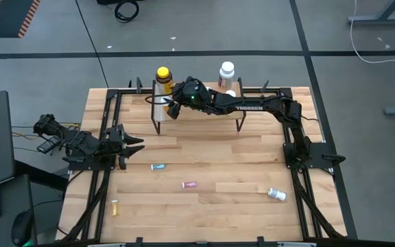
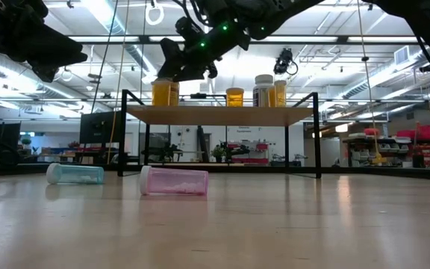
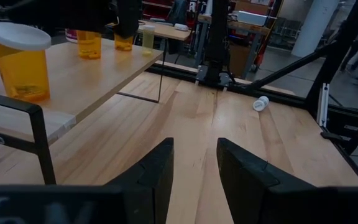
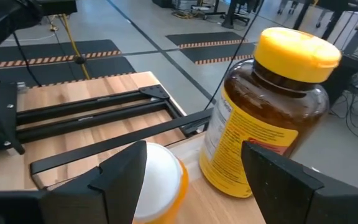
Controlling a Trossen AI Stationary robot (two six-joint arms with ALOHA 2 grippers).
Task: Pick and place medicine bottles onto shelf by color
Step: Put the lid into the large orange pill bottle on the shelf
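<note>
The shelf (image 1: 204,110) stands at the table's far side. On its left end is a big amber bottle with a yellow cap (image 4: 272,112), and close by stands an orange vial with a white cap (image 4: 157,180). My right gripper (image 4: 191,168) hovers open over that end, one finger on either side of the vial's cap; I cannot tell whether it touches the vial. A big white bottle (image 1: 227,71) and more orange vials (image 2: 234,96) stand farther along the shelf. Lying on the table are teal (image 2: 75,173), pink (image 2: 174,181) and yellow (image 1: 114,206) vials. My left gripper (image 3: 194,174) waits open at the table's left.
A white-capped vial (image 1: 276,194) lies on its side near the table's right front. Black frame rails (image 1: 108,123) run along the table's edges. Bare wood lies between the shelf and the loose vials.
</note>
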